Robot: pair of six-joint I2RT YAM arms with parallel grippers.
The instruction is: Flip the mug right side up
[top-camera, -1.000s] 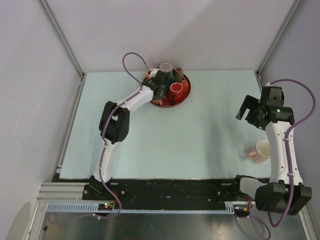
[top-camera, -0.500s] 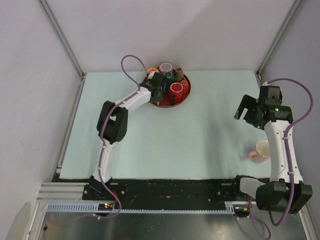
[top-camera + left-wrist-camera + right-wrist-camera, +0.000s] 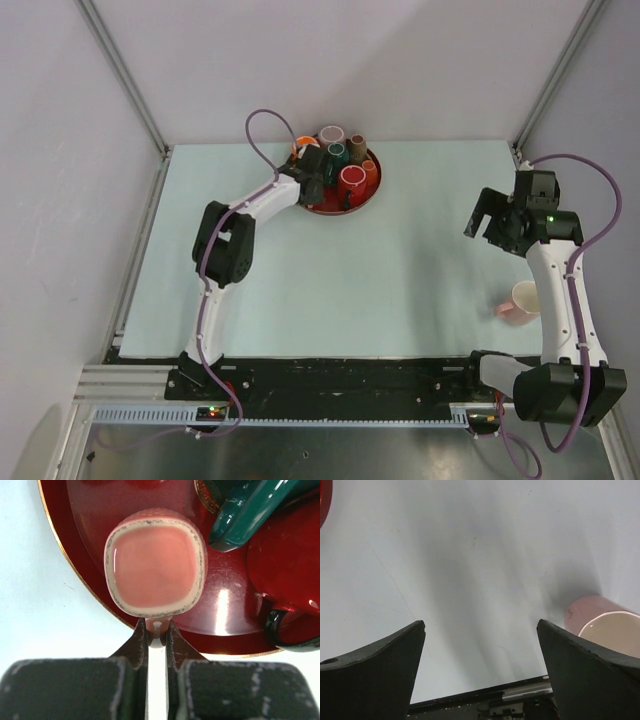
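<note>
As viewed from above, the pale green table (image 3: pixel 400 270) carries a round red tray (image 3: pixel 374 190) at its far edge. The left arm (image 3: pixel 225 250) reaches to the tray's near-left rim. The right arm (image 3: pixel 560 290) stands well apart from the tray, to its right.

Several mugs stand on the tray, among them a red mug (image 3: pixel 352 178) and a teal mug (image 3: pixel 250 510). The salmon-pink mug (image 3: pixel 155 562) sits on the tray just inside its near-left rim and turns a flat, speckle-ringed face toward the wrist camera. A pale pink mug (image 3: pixel 520 300) stands upright on the table, well apart from the tray and beside the right arm.

The left gripper (image 3: pixel 157 636) is clamped on the salmon-pink mug's handle (image 3: pixel 157 628). The right gripper (image 3: pixel 480 625) is spread wide and grasps nothing.
</note>
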